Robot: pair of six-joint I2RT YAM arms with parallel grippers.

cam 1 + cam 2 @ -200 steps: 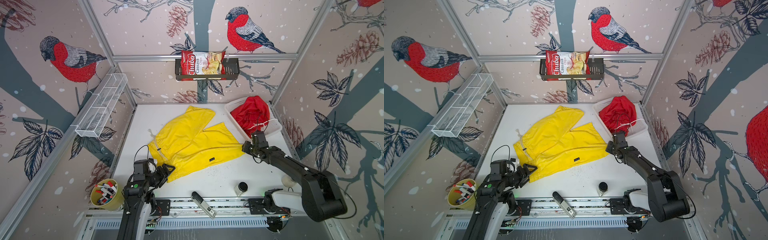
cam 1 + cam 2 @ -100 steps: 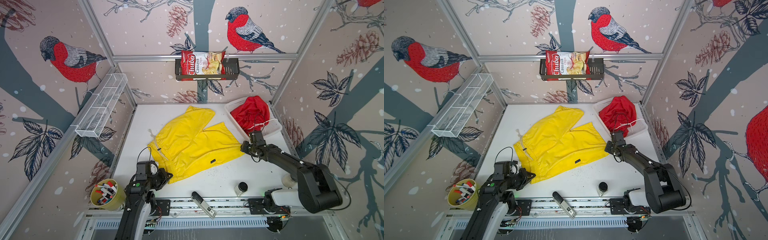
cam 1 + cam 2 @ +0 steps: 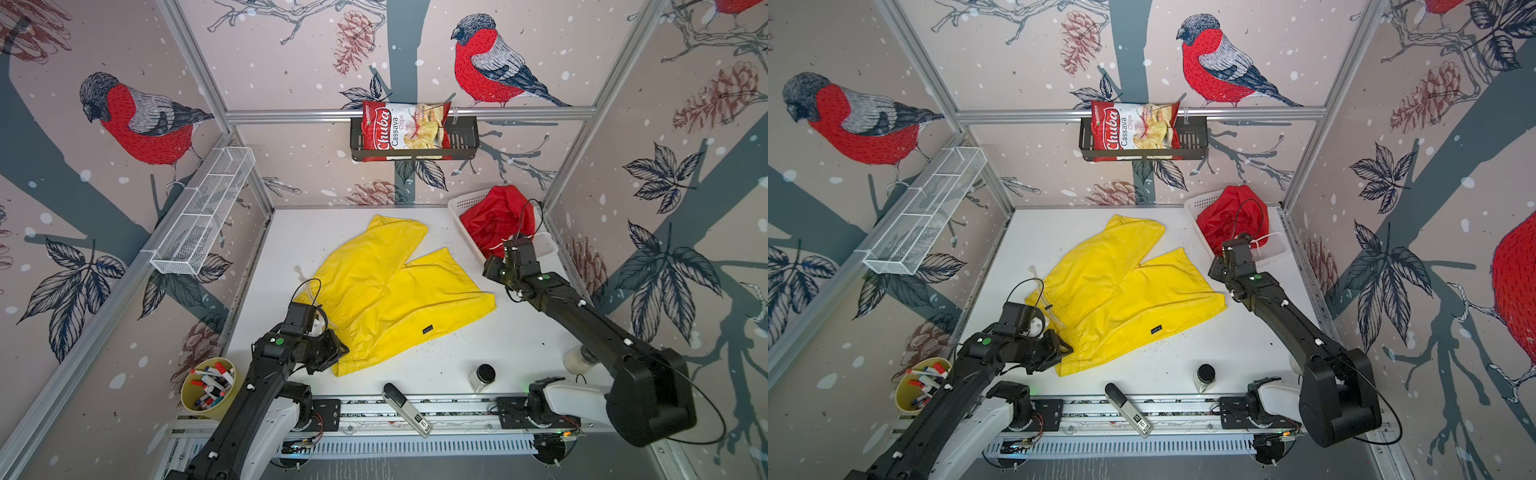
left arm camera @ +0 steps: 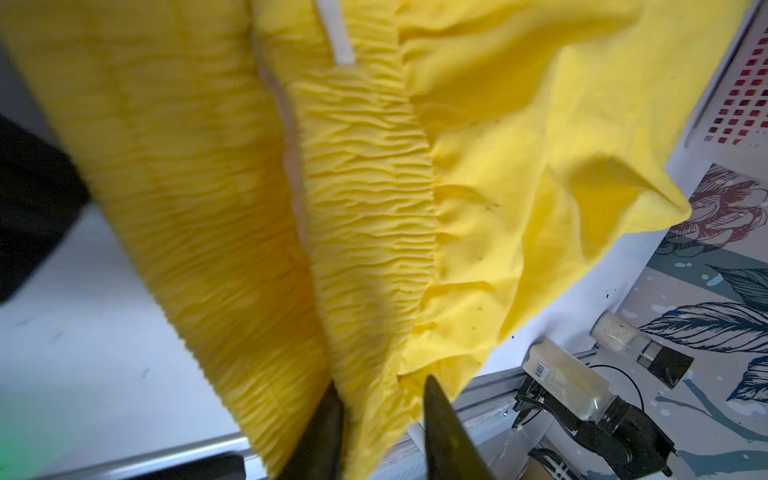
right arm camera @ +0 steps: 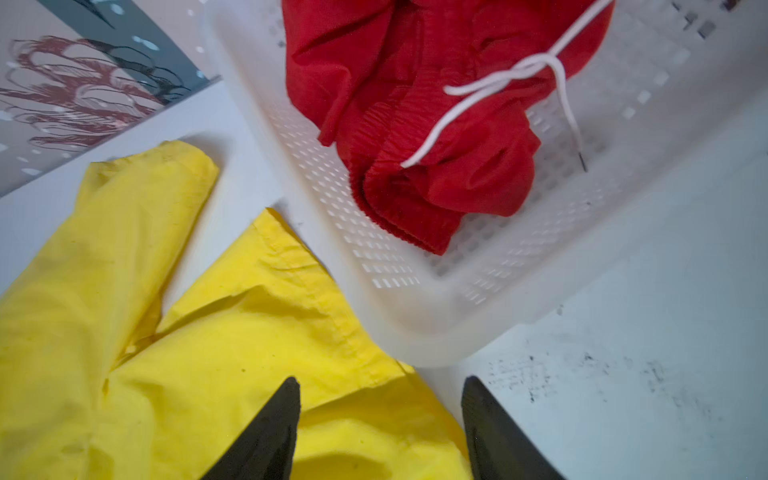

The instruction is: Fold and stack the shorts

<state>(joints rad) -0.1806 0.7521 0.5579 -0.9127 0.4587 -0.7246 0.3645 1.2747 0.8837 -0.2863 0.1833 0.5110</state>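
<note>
Evidently our left gripper [image 4: 380, 386] has its jaws parted, with the gathered waistband of the yellow shorts [image 3: 386, 291] lying between them at the near-left of the table [image 3: 498, 345]. Our right gripper [image 5: 381, 380] is spread wide and empty, poised over the hem corner of a yellow leg. It is just beside the white basket [image 3: 465, 204], where the red shorts [image 3: 496, 220] sit crumpled.

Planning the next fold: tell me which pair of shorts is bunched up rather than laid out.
The red shorts, crumpled in a heap inside the white basket at the back right. The yellow shorts lie spread out on the table.
</note>
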